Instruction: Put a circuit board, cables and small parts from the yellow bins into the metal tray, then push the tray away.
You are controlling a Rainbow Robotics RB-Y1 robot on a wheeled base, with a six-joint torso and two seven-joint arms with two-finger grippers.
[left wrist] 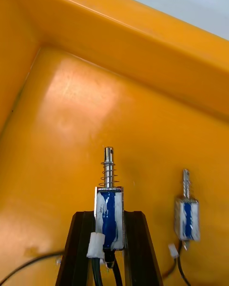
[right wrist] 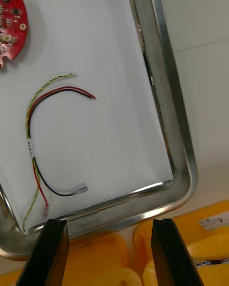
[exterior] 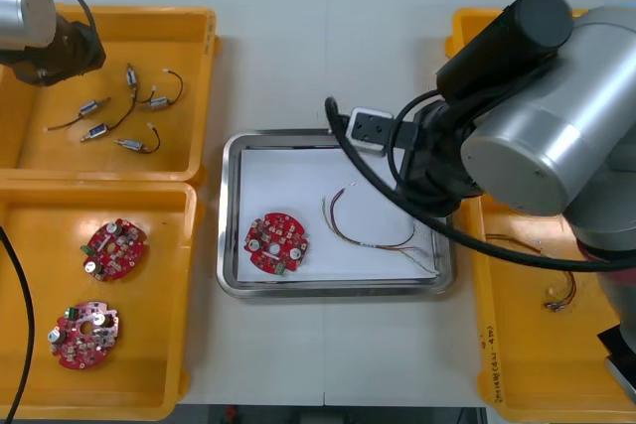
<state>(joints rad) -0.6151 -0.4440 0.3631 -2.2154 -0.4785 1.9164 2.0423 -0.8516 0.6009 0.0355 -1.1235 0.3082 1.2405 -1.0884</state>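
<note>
My left gripper [left wrist: 109, 224] was down in the far bin on the left [exterior: 189, 76], its two fingers clamped on the blue-wrapped body of a small metal part [left wrist: 109, 202]. I judged that hold sensible: the body gives the fingers flat sides to press on, while the springy pin stuck out past the fingertips and the wires trailed back between them. A second part [left wrist: 186, 214] lay just beside it, apart from the fingers, so only one was caught. I could not tell whether the held part was resting on the bin floor or just off it.

My right gripper [right wrist: 109, 224] hung with its fingers wide apart and nothing between them, over the corner of the tray [exterior: 231, 215] next to the right-hand bins [exterior: 517, 345]. The circuit board [exterior: 276, 242] and a red, black and yellow cable [exterior: 373, 230] lay flat inside the tray, well apart. By my reckoning a small part and another cable were what the tray lacked, and the push came after that.
</note>
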